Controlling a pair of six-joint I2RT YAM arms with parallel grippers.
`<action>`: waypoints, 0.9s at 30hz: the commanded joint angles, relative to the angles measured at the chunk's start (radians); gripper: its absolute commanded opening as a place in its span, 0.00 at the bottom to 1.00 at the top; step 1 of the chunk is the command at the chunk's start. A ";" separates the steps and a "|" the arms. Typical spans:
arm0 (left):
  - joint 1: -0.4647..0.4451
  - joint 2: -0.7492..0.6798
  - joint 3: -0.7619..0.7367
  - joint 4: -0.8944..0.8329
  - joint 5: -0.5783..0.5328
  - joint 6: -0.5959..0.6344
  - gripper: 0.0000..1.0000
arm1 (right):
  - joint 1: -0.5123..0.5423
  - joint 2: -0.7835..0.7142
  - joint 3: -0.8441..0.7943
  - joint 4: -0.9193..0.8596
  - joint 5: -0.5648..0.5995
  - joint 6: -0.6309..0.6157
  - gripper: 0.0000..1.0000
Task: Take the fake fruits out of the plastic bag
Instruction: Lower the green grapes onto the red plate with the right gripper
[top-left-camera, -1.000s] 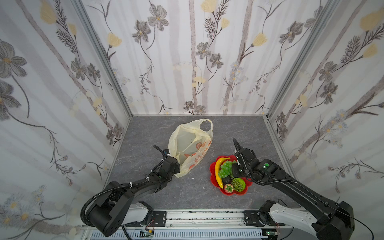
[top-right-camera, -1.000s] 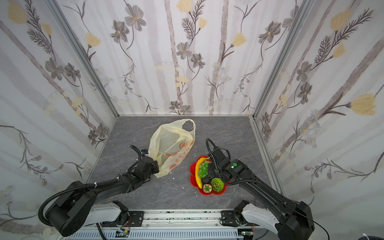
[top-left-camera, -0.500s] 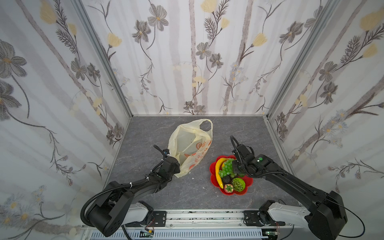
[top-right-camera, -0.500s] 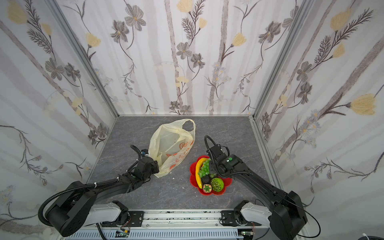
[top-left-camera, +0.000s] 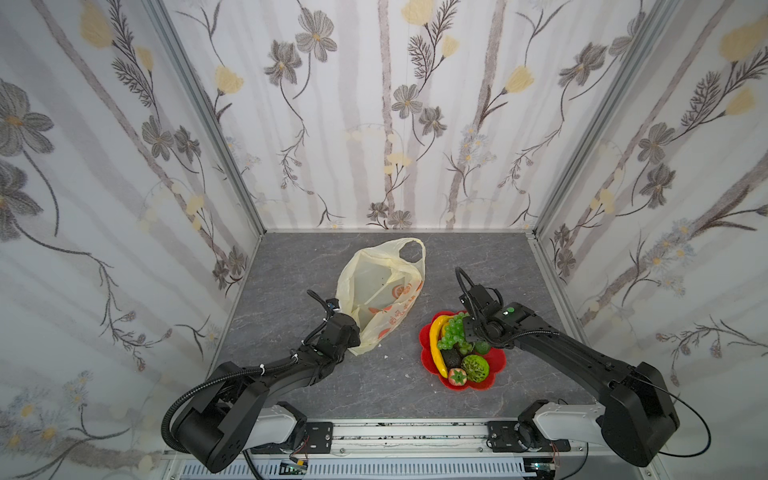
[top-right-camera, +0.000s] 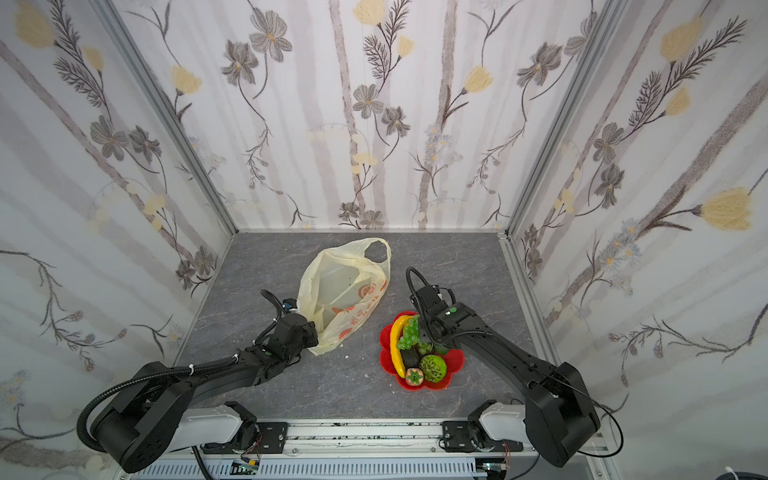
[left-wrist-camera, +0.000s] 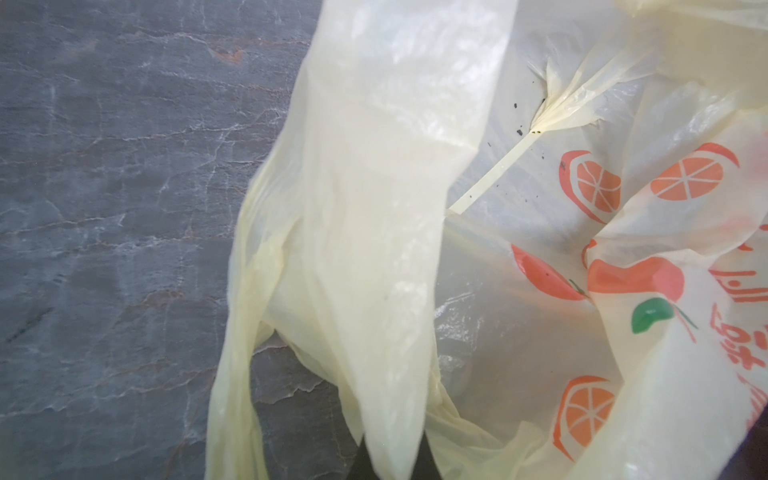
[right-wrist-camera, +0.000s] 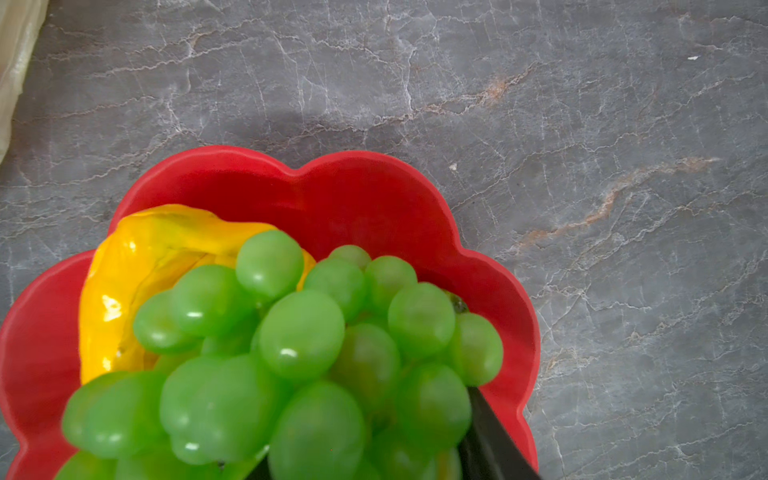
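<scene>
Left tool (left-wrist-camera: 390, 462) pinches the plastic bag (top-left-camera: 374, 286); right tool (right-wrist-camera: 374, 454) straddles the grape bunch (right-wrist-camera: 299, 332), grip unclear.

Left pincer (left-wrist-camera: 392, 457) clamped shut

The plastic bag (left-wrist-camera: 374, 208) is thin, translucent, crinkled film. The grape bunch (right-wrist-camera: 299, 332) and banana (right-wrist-camera: 137, 266) are glossy, smooth plastic. The plate (right-wrist-camera: 353, 195) looks matt; the tabletop (right-wrist-camera: 582, 124), stone-veined.

Plate (top-left-camera: 497, 362): red, flower-shaped rim, flat on the right half of the bench.
Bench (top-left-camera: 478, 257): grey, marble-veined top.
Specks (top-left-camera: 386, 356): small white bits on the bench, left of the plate.
Walls (top-left-camera: 374, 124): floral wallpaper on three sides.
Rail (top-left-camera: 407, 432): metal, along the front edge.
</scene>
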 joint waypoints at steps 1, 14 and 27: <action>0.001 0.003 0.001 0.022 -0.012 0.002 0.00 | -0.003 0.023 0.009 0.053 0.040 -0.012 0.48; 0.000 0.012 0.004 0.022 -0.015 0.003 0.00 | -0.009 0.011 0.015 0.044 0.056 -0.011 0.64; 0.001 0.015 0.006 0.022 -0.016 0.004 0.00 | -0.025 -0.057 0.000 0.031 0.011 -0.011 0.74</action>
